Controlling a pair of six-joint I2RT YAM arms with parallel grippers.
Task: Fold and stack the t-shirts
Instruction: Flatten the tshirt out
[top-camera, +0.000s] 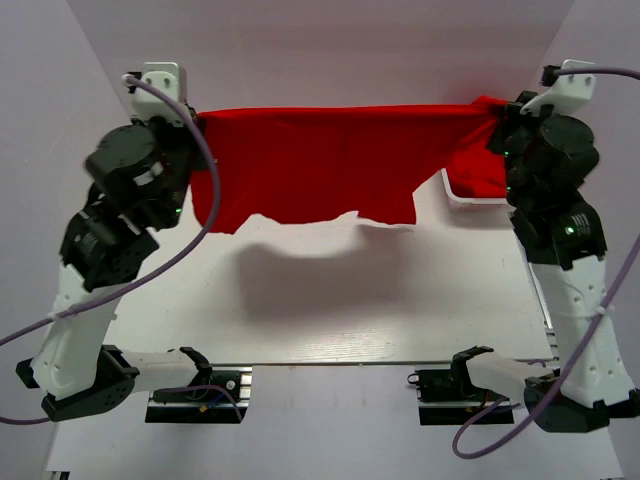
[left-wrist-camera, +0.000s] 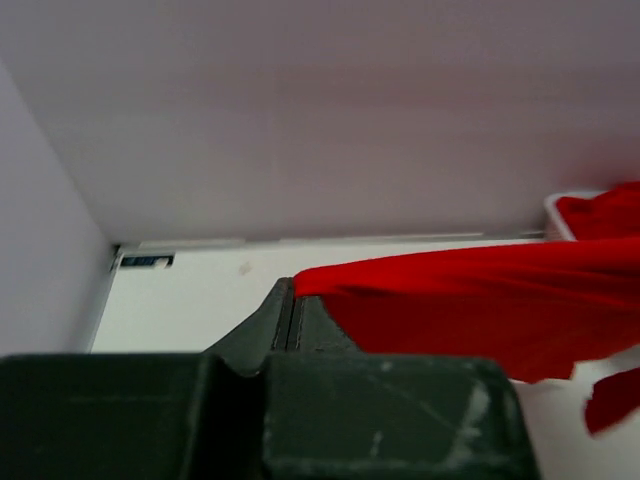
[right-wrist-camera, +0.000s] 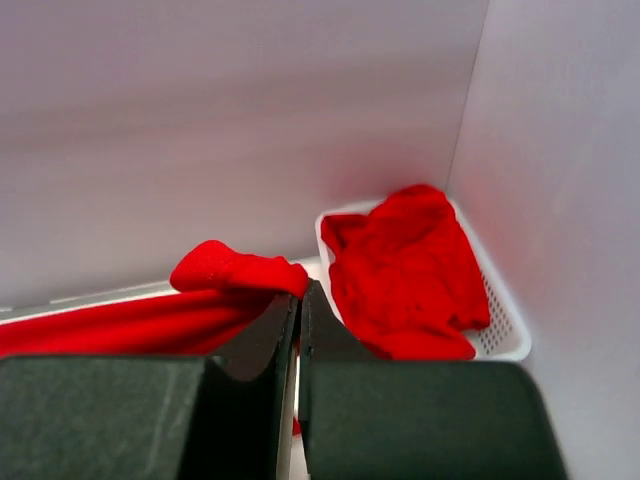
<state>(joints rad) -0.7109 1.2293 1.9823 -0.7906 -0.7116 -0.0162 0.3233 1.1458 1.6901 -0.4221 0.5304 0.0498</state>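
Note:
A bright red t-shirt (top-camera: 330, 165) hangs stretched in the air between my two grippers, above the far half of the table. My left gripper (top-camera: 190, 125) is shut on its left edge; the left wrist view shows the jaws closed on the cloth (left-wrist-camera: 460, 290) at the tip (left-wrist-camera: 287, 285). My right gripper (top-camera: 503, 112) is shut on its right edge; the right wrist view shows bunched cloth (right-wrist-camera: 235, 270) pinched at the tip (right-wrist-camera: 300, 290). More crumpled red t-shirts (right-wrist-camera: 405, 270) lie in the white mesh basket (right-wrist-camera: 505, 335).
The white basket (top-camera: 460, 195) stands at the far right corner, against the right wall. White walls close the table at the back and both sides. The hanging shirt casts a shadow on the white tabletop (top-camera: 330, 310) below it.

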